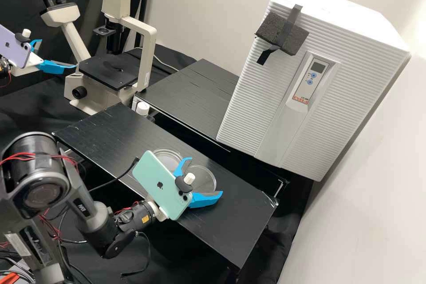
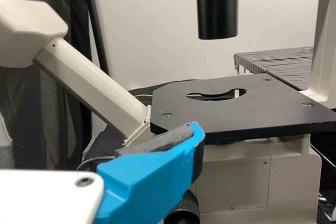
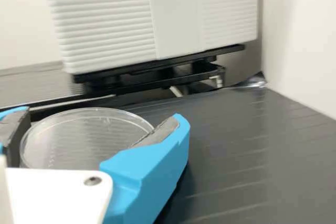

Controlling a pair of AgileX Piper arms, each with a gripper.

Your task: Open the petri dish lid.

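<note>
Around the clear round petri dish lid (image 1: 203, 182), my right gripper (image 1: 206, 175) is shut, one blue finger at each side. In the right wrist view the lid (image 3: 86, 137) lies between the pads of the right gripper (image 3: 102, 116), its rim against them; its height over the bench cannot be told. A second clear round dish part (image 1: 165, 156) sits just beside it, partly behind the phone. Off at the upper left, my left gripper (image 1: 58, 53) is open and holds nothing. One finger of the left gripper (image 2: 94, 135) shows near the microscope stage.
A microscope (image 1: 108, 71) with a black stage (image 2: 210, 114) stands at the back left. The white ribbed incubator (image 1: 262, 93) rises behind the black bench (image 1: 239, 230), with a wall to its right. A white-capped bottle (image 1: 143, 108) stands by the bench's back edge.
</note>
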